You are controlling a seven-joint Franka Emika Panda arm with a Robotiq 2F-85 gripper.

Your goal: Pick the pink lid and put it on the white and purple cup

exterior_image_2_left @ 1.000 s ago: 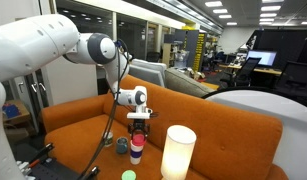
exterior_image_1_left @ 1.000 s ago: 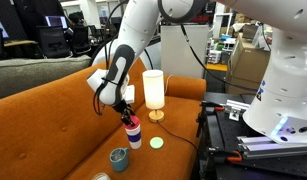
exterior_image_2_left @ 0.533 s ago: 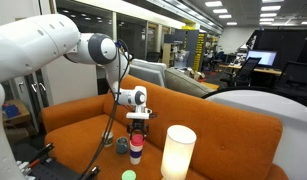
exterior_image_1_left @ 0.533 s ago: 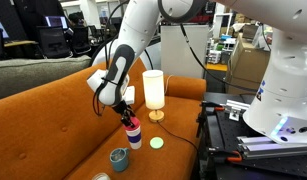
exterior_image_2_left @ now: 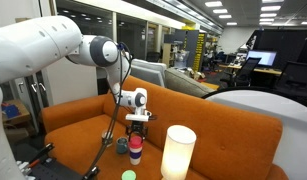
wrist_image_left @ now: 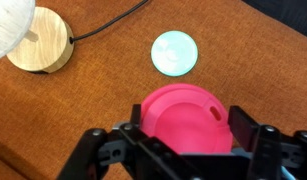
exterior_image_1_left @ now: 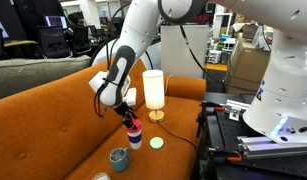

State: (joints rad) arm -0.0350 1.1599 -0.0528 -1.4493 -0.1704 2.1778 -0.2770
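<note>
The pink lid (wrist_image_left: pixel 185 118) sits between my gripper's (wrist_image_left: pixel 188 135) two fingers in the wrist view, and both fingers touch its rim. In both exterior views the lid (exterior_image_1_left: pixel 133 124) (exterior_image_2_left: pixel 136 143) rests at the mouth of the white and purple cup (exterior_image_1_left: pixel 134 136) (exterior_image_2_left: pixel 136 153). The cup stands upright on the orange sofa seat. My gripper (exterior_image_1_left: pixel 127 115) (exterior_image_2_left: pixel 139 127) is directly above the cup, shut on the lid. The cup's body is hidden under the lid in the wrist view.
A white lamp (exterior_image_1_left: pixel 153 90) (exterior_image_2_left: pixel 177 150) on a wooden base (wrist_image_left: pixel 38 45) stands close beside the cup. A pale flat disc (wrist_image_left: pixel 174 52) (exterior_image_1_left: pixel 157 142) lies on the seat. A squat grey-teal cup (exterior_image_1_left: pixel 119 158) stands nearer the seat's front. The sofa back (exterior_image_2_left: pixel 83 115) rises behind.
The gripper has shifted very slightly downward. The lid and the cup stay in the same place.
</note>
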